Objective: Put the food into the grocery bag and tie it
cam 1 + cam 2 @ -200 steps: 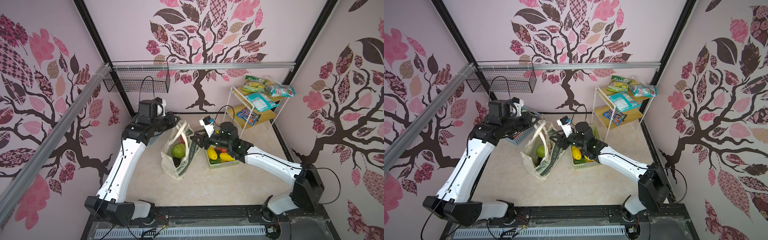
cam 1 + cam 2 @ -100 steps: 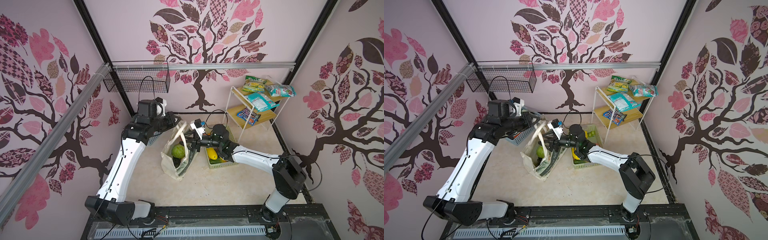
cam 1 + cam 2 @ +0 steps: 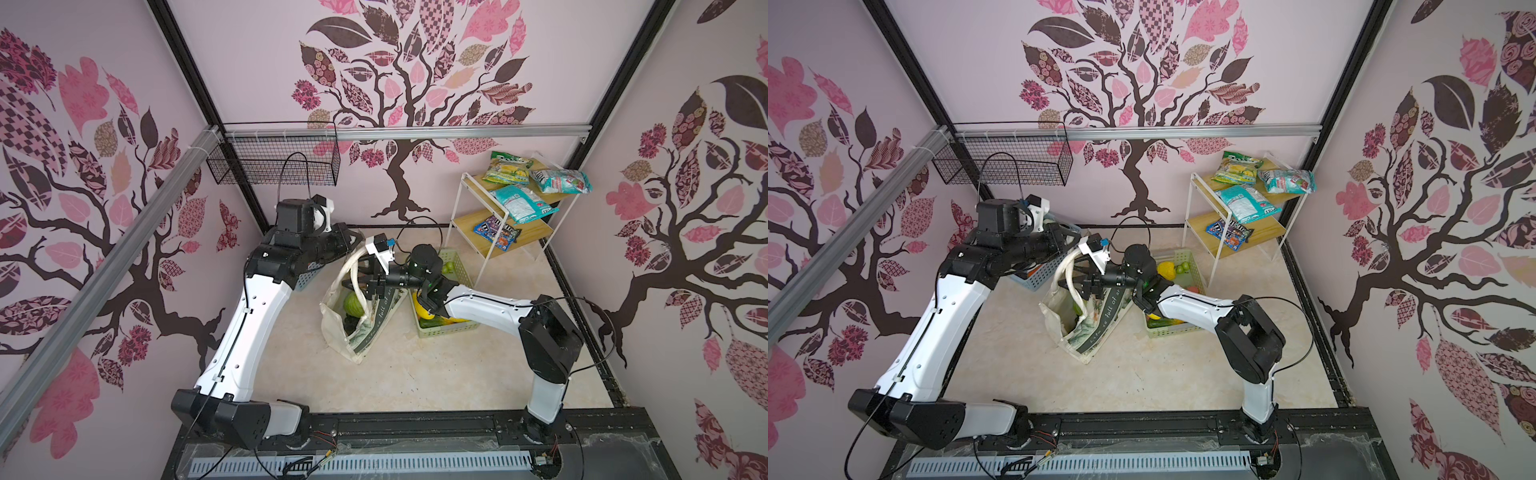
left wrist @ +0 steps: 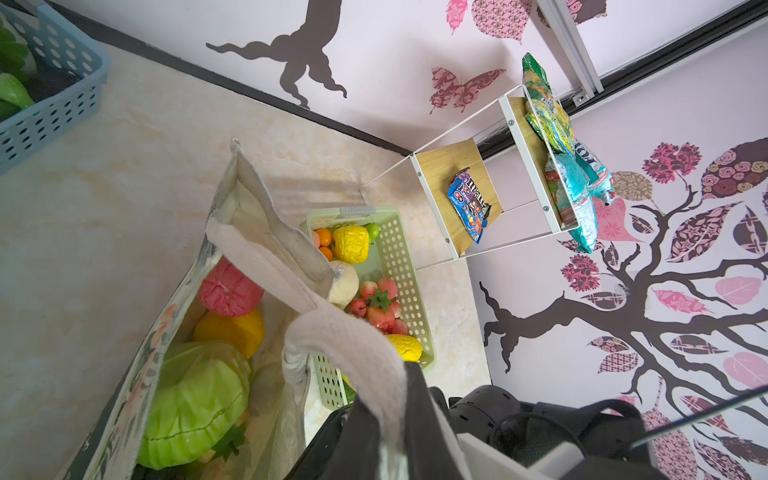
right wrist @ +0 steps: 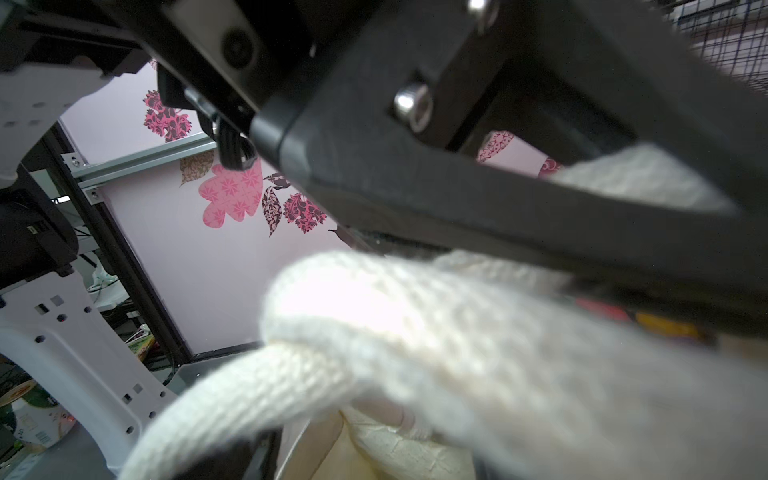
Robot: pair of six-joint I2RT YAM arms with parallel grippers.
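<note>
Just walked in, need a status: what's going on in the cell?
The left gripper is shut on a loop handle of the grocery bag, holding it up. The bag holds a green cabbage and other produce. The right gripper is at the handles, jaws apart, apparently gripping nothing. A yellow fruit and more sit in the pale-green basket; the bag is not tied.

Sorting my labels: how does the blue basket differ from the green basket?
The blue basket stands apart from the bag; the green basket sits close beside it. The blue basket holds green produce; the green basket holds yellow, orange and red fruit. Both are perforated plastic.
</note>
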